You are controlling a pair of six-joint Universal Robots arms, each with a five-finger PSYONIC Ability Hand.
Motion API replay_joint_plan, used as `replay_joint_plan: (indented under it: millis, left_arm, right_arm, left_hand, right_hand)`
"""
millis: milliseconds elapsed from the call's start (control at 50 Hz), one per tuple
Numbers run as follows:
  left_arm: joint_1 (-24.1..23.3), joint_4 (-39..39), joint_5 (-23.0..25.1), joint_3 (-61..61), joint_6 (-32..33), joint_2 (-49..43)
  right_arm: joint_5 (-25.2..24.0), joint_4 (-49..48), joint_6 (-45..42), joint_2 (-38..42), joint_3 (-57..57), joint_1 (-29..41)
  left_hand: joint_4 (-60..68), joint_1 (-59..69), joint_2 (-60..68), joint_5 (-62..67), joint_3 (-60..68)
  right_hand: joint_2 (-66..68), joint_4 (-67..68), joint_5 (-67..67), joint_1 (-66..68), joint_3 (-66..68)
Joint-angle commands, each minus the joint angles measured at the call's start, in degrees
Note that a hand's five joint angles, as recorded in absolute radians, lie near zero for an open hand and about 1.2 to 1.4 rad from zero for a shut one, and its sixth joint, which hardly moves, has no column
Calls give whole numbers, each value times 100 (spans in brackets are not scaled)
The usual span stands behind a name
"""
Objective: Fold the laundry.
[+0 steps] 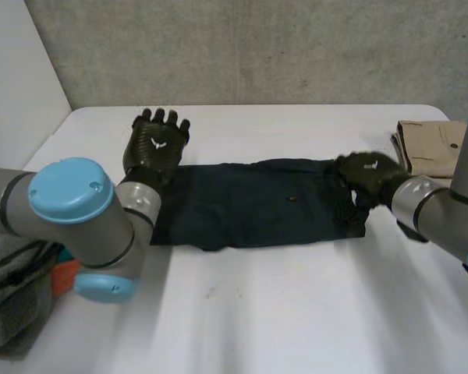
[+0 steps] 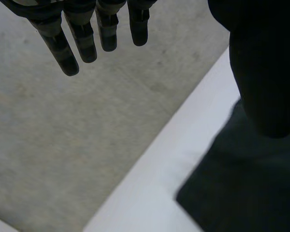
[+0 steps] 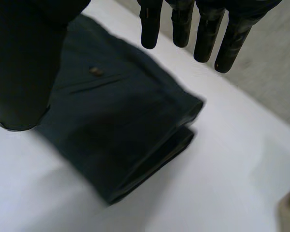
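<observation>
Status: dark blue trousers (image 1: 257, 202) lie flat, folded lengthwise into a long strip, across the middle of the white surface (image 1: 296, 312), running from its left side to its right. My left hand (image 1: 156, 144) is at the strip's left end, on its far side, with the back of the hand facing the head camera and the fingers pointing at the surface's far edge. Left wrist view: fingers (image 2: 87, 43) straight and slightly spread, thumb out to the side, nothing held; one corner of the trousers (image 2: 246, 183) lies under the thumb side, with bare surface beside it. My right hand (image 1: 366, 175) is over the strip's right end. Right wrist view: fingers (image 3: 183, 24) straight and apart, thumb well off to one side, nothing in the grasp; the folded end of the trousers (image 3: 121, 130) sits under the palm, layers stacked at the fold, and a small button (image 3: 94, 71) shows next to a pocket seam (same button (image 1: 292, 198) in the head view, right of the strip's middle). Can't tell whether the right palm touches the cloth. Other items: a folded tan garment (image 1: 433, 144) at the far right corner, just beyond my right hand, and a grey cloth heap (image 1: 12, 288) with something orange (image 1: 62, 276) at the near left corner, beside my left arm.
</observation>
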Motion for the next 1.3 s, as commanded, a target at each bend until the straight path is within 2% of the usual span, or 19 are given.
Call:
replay_joint_plan:
  millis: [20,100,140,180,200,400,520,580,680,760,840,860,940,1040,1060,1080,1140,1200,1300]
  left_arm:
    - [-24,-480,254,-220,-710,253]
    - [-16,-515,254,-220,-719,270]
    - [-16,-515,254,-212,-719,270]
    - [-16,-515,245,-220,-719,279]
    - [-16,-524,236,-220,-710,305]
    - [2,-585,236,-361,-719,692]
    - [28,-594,236,-598,-719,1017]
    - [55,-594,245,-747,-736,1166]
    - [81,-594,236,-888,-737,1299]
    - [142,-594,236,-959,-745,1369]
    - [213,-585,219,-950,-745,1378]
    - [230,-585,219,-950,-745,1378]
    - [336,-576,201,-941,-745,1413]
    - [415,-568,201,-932,-798,1501]
    - [433,-568,201,-924,-815,1501]
    - [441,-568,201,-906,-816,1501]
    - [494,-550,201,-836,-816,1501]
    - [503,-515,201,-678,-824,1501]
    - [433,-559,201,-64,-816,1361]
  right_arm:
    - [21,-676,-51,757,145,8]
    - [47,-1133,-121,1074,48,16]
    - [74,-1318,-227,1250,-39,16]
    - [100,-1363,-297,1303,-101,16]
    - [126,-1371,-315,1268,-101,8]
    - [364,-1065,-577,319,504,-484]
    - [469,-730,-1816,-68,813,-862]
    - [706,-739,-2721,-174,760,-977]
    - [926,-835,-3566,-411,602,-626]
    - [663,-1204,-3707,-525,330,235]
    - [-48,-1871,-3769,-368,233,982]
    - [-397,-2177,-3847,-184,224,1253]
    - [-1128,-2671,-4111,404,136,1842]
    - [-1403,-2602,-4138,977,-39,2222]
    - [-1377,-2585,-4138,1030,-92,2231]
    - [-1333,-2532,-4068,1056,-162,2292]
    - [-1271,-2523,-3597,961,-163,2284]
    - [-1192,-2532,-2665,759,-180,2205]
    - [-560,-2497,384,-269,-189,1924]
  left_hand:
    - [-85,5,-85,-169,-124]
    - [-69,22,-68,-153,-108]
    - [-69,22,-68,-153,-108]
    - [-52,39,-51,-136,-91]
    - [-52,39,-51,-136,-91]
    - [-69,22,-68,-153,-108]
    - [-69,22,-68,-153,-108]
    - [-85,5,-84,-169,-124]
    - [-85,5,-85,-169,-124]
    - [-85,5,-85,-169,-124]
    - [-85,5,-85,-169,-124]
    - [-85,5,-85,-169,-124]
    - [-85,5,-85,-169,-124]
    - [-85,5,-85,-169,-124]
    - [-85,5,-85,-169,-124]
    - [-85,5,-85,-169,-124]
    - [-102,-12,-101,-186,-141]
    - [-102,-12,-101,-186,-141]
    - [-102,-12,-101,-186,-141]
  right_hand:
    - [386,301,283,425,442]
    - [1477,1393,1374,1516,1533]
    - [3021,2936,2917,3059,3076]
    - [6004,5919,5901,6042,6060]
    - [6715,6630,6612,6754,6771]
    - [6722,6638,6619,6761,6778]
    - [6722,6638,6619,6761,6778]
    - [6722,6638,6619,6761,6778]
    - [6722,6638,6619,6761,6778]
    - [6722,6638,6619,6761,6778]
    - [6722,6638,6619,6761,6778]
    - [6722,6638,6619,6761,6778]
    - [6722,6638,6619,6761,6778]
    - [6722,6638,6619,6761,6778]
    - [5762,5678,5659,5801,5818]
    - [3521,3437,3418,3560,3577]
    - [602,517,499,640,658]
    - [-278,-362,-381,-239,-222]
    - [-278,-362,-381,-239,-222]
